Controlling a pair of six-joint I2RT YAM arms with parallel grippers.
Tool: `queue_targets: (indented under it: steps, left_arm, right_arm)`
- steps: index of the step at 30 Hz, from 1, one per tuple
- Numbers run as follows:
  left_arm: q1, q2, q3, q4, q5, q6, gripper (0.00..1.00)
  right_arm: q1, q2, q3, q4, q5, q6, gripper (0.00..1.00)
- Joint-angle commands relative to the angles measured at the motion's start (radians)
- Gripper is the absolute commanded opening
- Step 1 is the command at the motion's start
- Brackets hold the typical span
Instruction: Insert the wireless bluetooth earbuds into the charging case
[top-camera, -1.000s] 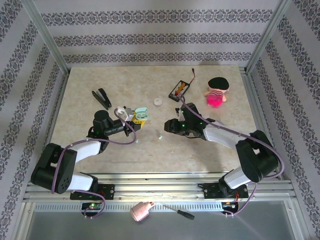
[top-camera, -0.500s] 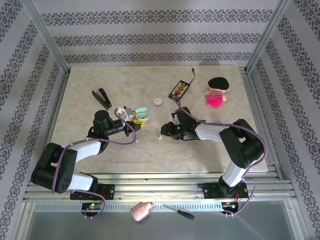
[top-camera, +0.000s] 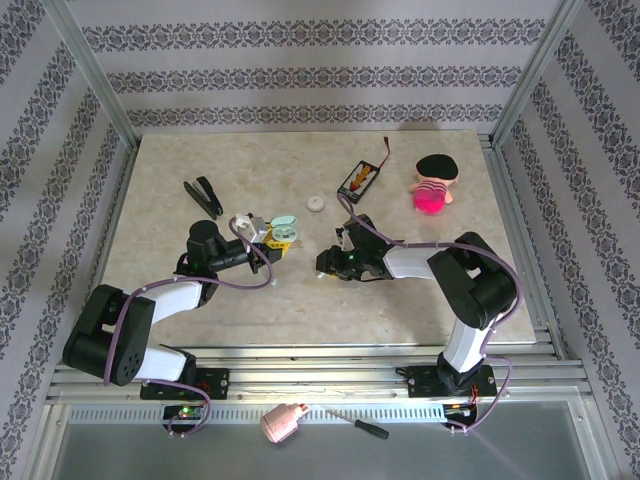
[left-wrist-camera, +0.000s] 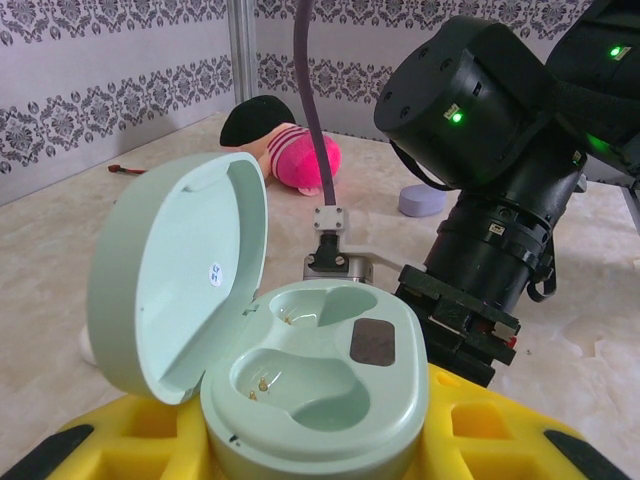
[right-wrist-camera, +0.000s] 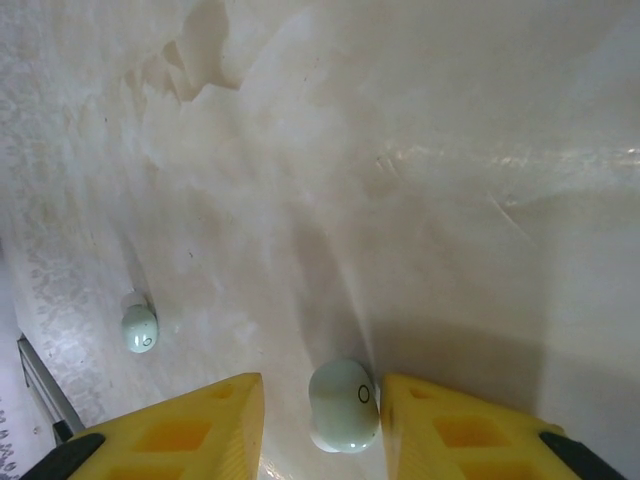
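On the worktop (right-wrist-camera: 420, 150), the right hand (right-wrist-camera: 322, 395) sits spread around a tiny mint-green plastic earbud (right-wrist-camera: 343, 405) (touching one finger). An off-centre squeeze could flick it away.

Pale walls (top-camera: 300, 80) papered with dark damask bands stood around, slim aluminium corner posts (top-camera: 90, 70) rose, a beige marbled tabletop (top-camera: 250, 165) lay evenly lit, grey metal rails (top-camera: 320, 375) fronted it.

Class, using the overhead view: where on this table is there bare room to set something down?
Free: far left corner behind the black clip; table's near centre; right edge, this side of the plush doll. Crowded: between charging case, white disc and battery holder.
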Motion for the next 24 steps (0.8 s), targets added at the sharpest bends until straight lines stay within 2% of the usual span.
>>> queue_targets:
  steps: [1, 24]
  left_arm:
    - [0.011, 0.004, -0.004, 0.045, 0.028, 0.013, 0.18]
    - [0.011, 0.017, 0.002, 0.052, 0.031, 0.009, 0.18]
  right_arm:
    - [0.011, 0.022, 0.022, 0.026, -0.03, 0.002, 0.36]
    - [0.011, 0.057, 0.029, 0.074, -0.075, 0.024, 0.28]
